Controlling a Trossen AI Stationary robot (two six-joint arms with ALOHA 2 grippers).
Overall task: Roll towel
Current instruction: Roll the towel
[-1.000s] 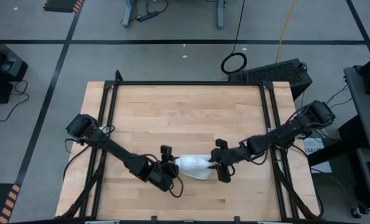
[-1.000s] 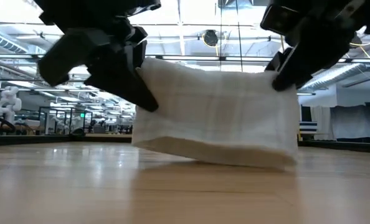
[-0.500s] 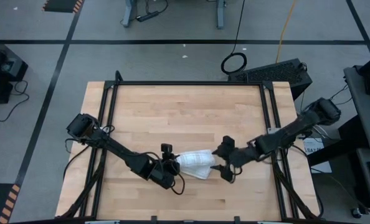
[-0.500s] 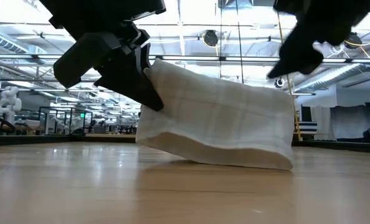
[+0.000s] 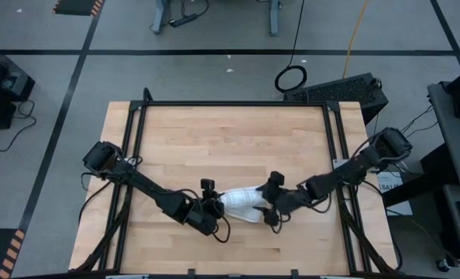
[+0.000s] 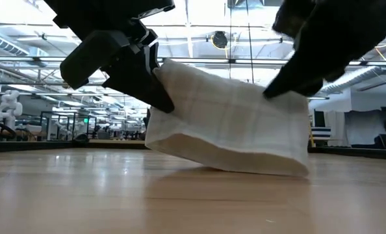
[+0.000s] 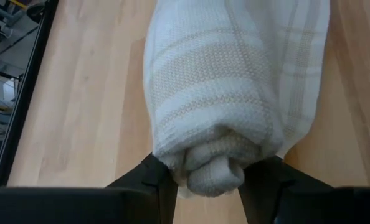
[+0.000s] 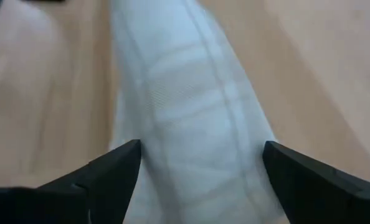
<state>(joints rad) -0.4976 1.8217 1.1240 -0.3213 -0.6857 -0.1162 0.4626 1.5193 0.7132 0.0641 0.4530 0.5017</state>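
Observation:
The towel (image 5: 242,205) is a white, grid-checked roll lying left to right on the near middle of the wooden table (image 5: 230,139). My left gripper (image 5: 214,209) is shut on its left end, which the left wrist view shows as a rolled butt (image 7: 210,168). In the low view the roll (image 6: 232,127) slants, its left end raised and its right end low. My right gripper (image 5: 269,208) is wide open at the right end. Its two fingers (image 8: 119,168) stand on either side of the roll (image 8: 197,124). My left gripper pinches the rolled left end (image 7: 191,177) between its two fingers (image 7: 154,180). It comes slanting down from the table's left, the fingers lying along the roll. That end is held up, while the roll's right end (image 6: 290,166) sits on the table. My right gripper's open fingers flank the right end; I cannot tell whether they touch the cloth.
Black frame rails (image 5: 137,155) run along the table's left, right and far sides. Bare wood lies across the far half of the table and along the near edge.
My right gripper has opened and let go of the towel's right end. It drew back toward the table's right edge, then came in again with its fingers wide about that end. The freed right end has sunk, so the roll now slants down to the right.

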